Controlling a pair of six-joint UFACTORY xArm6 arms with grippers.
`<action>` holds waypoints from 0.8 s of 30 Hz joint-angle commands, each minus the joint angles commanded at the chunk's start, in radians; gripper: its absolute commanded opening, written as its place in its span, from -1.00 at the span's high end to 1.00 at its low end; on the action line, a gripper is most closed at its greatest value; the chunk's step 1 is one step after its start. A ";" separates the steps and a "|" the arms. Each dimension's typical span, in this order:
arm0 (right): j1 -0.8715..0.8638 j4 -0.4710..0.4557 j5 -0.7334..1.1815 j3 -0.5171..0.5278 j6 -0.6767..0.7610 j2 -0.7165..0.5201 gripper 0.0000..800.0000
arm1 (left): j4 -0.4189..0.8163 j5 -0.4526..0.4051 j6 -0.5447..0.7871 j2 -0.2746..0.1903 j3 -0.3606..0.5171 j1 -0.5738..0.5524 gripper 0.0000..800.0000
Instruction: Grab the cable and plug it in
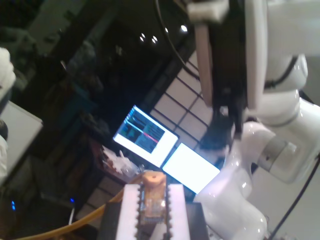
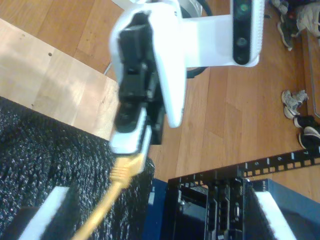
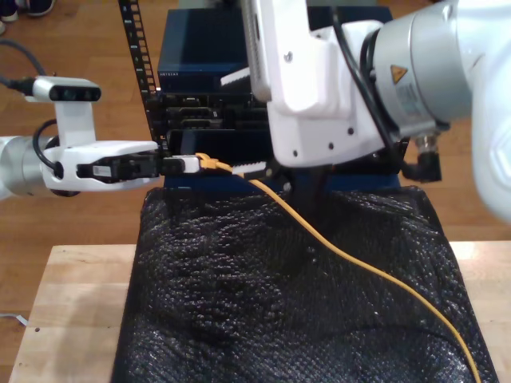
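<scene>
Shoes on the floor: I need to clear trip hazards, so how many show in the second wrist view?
About 5: two at the upper corner, one lower down, two below it. Some are cut off, so more may be hidden.

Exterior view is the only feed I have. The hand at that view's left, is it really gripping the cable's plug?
Observer: Yes. The first wrist view shows the first hand with the orange plug pinched between its two white ridged pads.
Operator: Is the plug in a port yet?
Observer: No. In the second wrist view it is held over the edge of the black mat, apart from the black rack.
Operator: And the other hand?
Observer: The second hand is open. Its pads sit wide apart, and the cable runs past one of them, ungripped.
</scene>
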 joint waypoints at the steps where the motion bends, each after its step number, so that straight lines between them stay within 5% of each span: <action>1: 0.009 0.000 -0.009 0.006 -0.002 0.000 -0.96 | -0.009 0.009 -0.002 0.002 0.000 0.000 0.99; 24: 0.127 -0.005 -0.272 0.115 -0.084 0.002 -0.89 | -0.034 0.114 -0.092 0.038 0.005 0.003 0.98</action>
